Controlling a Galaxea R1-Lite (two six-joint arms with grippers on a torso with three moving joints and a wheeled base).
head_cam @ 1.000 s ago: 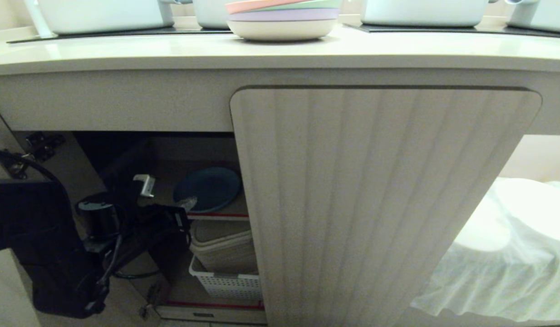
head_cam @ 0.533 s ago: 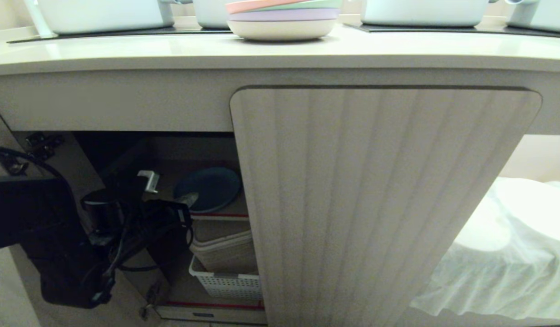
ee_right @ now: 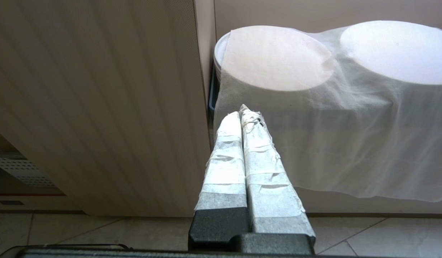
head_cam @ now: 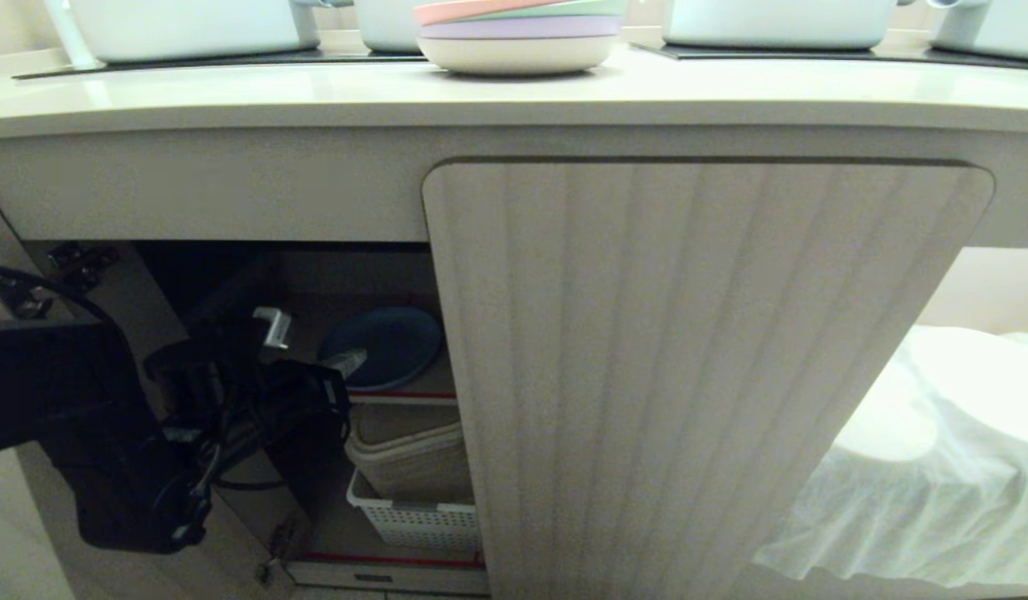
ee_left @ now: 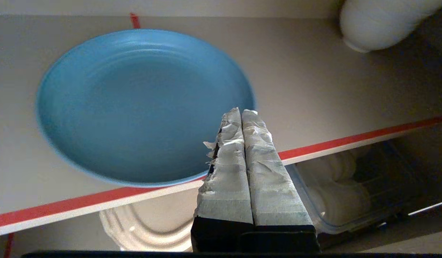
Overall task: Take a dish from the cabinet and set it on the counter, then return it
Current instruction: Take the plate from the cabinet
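Observation:
The blue dish [head_cam: 385, 344] [ee_left: 142, 104] lies flat on the inner shelf of the cabinet [head_cam: 706, 367], just behind the shelf's red-edged front [ee_left: 350, 138]. My left gripper [head_cam: 347, 362] [ee_left: 241, 111] is shut and empty, its taped tips hovering at the dish's near rim in the open left bay. The counter [head_cam: 514, 96] runs across the top. My right gripper [ee_right: 244, 111] is shut and empty, parked low beside the closed fluted door, out of the head view.
A pastel plate stack [head_cam: 518, 37] and white pots [head_cam: 193, 25] stand on the counter. Below the shelf sit a white basket [head_cam: 418, 517] with containers. A white cloth [head_cam: 930, 467] covers round things to the right. A stack of white bowls stands inside.
My left arm has pushed a little deeper into the cabinet, bringing the shut tips up to the dish's near rim. The dish has not moved.

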